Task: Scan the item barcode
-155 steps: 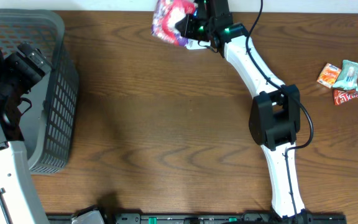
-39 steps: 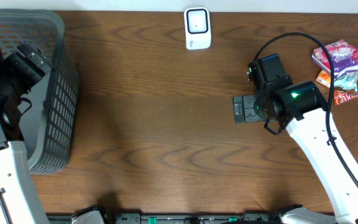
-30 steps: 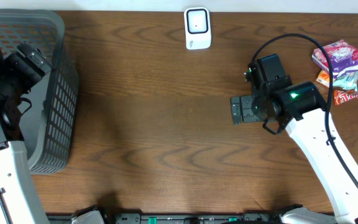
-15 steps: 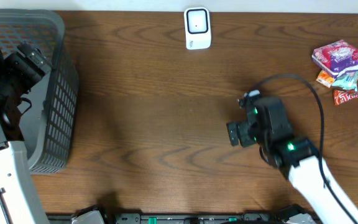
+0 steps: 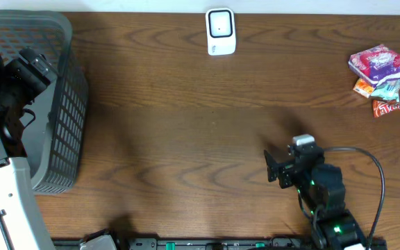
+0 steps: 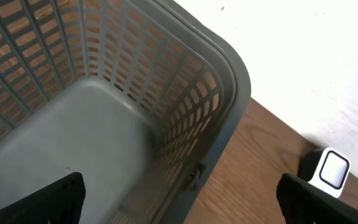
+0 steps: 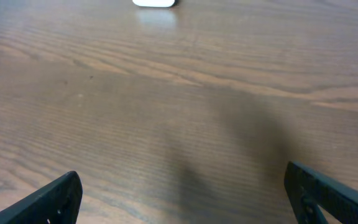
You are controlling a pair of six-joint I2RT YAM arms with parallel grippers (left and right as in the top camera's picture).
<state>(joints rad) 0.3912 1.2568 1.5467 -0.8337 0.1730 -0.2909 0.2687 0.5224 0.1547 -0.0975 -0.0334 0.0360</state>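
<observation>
Near the front edge of the worktop [image 5: 186, 139], the right claw [image 5: 272, 169] hovers low over the wood, jaws spread wide, holding nothing. Far right: the purple snack packet [image 5: 380, 63] lies touching an orange packet [image 5: 366, 86] and a teal packet [image 5: 394, 82], with a red bar [image 5: 396, 105] just beside. Back edge: the white scanner [image 5: 221, 31], well apart. Over the grey basket [image 5: 64, 104], the left claw [image 6: 179, 194] gapes, empty.

The table [image 5: 186, 139] is brown, wavy-grained. The basket [image 5: 68, 111] at nine o'clock is grey lattice. The scanner [image 5: 221, 31] at twelve is white, pale-faced. At two o'clock: a pink-purple packet [image 5: 380, 62], an orange packet [image 5: 364, 86], a red wrapper [image 5: 396, 105].
</observation>
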